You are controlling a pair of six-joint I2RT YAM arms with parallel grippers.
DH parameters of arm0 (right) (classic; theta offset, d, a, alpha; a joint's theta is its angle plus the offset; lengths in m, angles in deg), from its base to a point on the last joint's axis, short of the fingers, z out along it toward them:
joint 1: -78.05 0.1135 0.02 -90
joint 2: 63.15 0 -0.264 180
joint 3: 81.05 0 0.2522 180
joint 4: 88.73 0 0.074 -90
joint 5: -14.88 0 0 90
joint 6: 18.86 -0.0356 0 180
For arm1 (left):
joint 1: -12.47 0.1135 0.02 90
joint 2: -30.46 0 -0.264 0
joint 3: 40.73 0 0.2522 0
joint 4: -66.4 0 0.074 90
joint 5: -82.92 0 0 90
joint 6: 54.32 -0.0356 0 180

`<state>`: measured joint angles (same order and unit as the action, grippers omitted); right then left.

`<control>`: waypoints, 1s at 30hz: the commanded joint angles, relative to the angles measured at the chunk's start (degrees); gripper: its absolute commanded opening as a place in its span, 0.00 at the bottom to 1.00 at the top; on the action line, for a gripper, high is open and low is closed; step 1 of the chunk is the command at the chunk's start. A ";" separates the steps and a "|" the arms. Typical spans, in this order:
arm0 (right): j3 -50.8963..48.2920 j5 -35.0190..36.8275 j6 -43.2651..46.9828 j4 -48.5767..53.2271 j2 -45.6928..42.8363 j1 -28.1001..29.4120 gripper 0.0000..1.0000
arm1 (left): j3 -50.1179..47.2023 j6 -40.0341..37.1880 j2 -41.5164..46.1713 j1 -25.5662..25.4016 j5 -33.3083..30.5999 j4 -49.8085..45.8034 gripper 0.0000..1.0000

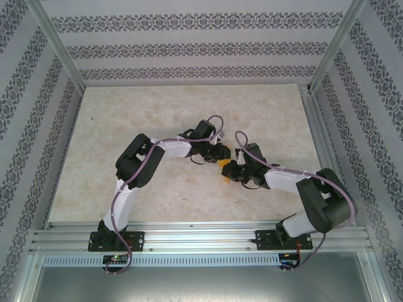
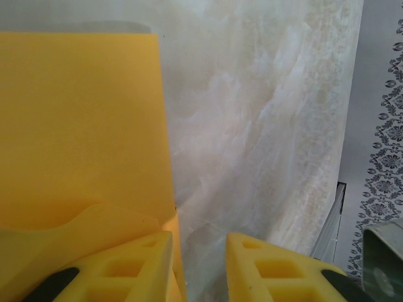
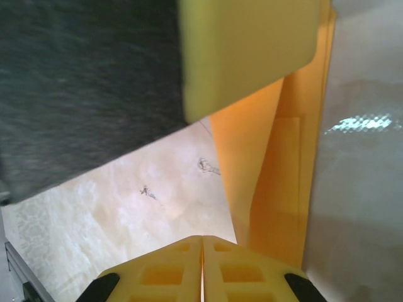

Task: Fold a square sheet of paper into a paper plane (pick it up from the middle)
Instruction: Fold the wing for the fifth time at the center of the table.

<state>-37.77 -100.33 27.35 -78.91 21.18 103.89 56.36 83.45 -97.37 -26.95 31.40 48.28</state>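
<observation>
Orange paper (image 1: 225, 168), part-folded, at mid worktop (image 1: 126, 113) btwn both hands. L hand (image 2: 198, 242): fingers apart, paper edge just beside one finger. R hand (image 3: 203, 242): fingers pressed together; I can't tell if it's nipping paper.

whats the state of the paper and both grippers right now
paper sheet: partly folded, layers overlapping, not yet a plane shape
left gripper: partly open, table visible through the gap, paper edge by one finger
right gripper: shut, fingertips together, paper beside them
</observation>
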 commanded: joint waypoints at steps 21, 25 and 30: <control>-3.25 2.05 2.69 1.99 0.86 -1.78 0.07 | 1.70 -2.15 -1.56 -0.48 -1.29 -3.75 0.30; -4.56 0.83 2.60 1.98 -0.46 -2.12 0.06 | 1.83 -2.15 -1.72 -0.48 -1.78 -4.38 0.29; -2.29 -0.93 2.68 4.29 -5.99 -2.12 0.06 | 1.69 -2.23 -1.81 -0.48 -2.37 -5.13 0.29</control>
<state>-40.81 -100.29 28.90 -77.38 18.25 102.25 56.99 82.62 -97.39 -27.06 31.18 45.90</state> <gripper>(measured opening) 0.064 0.286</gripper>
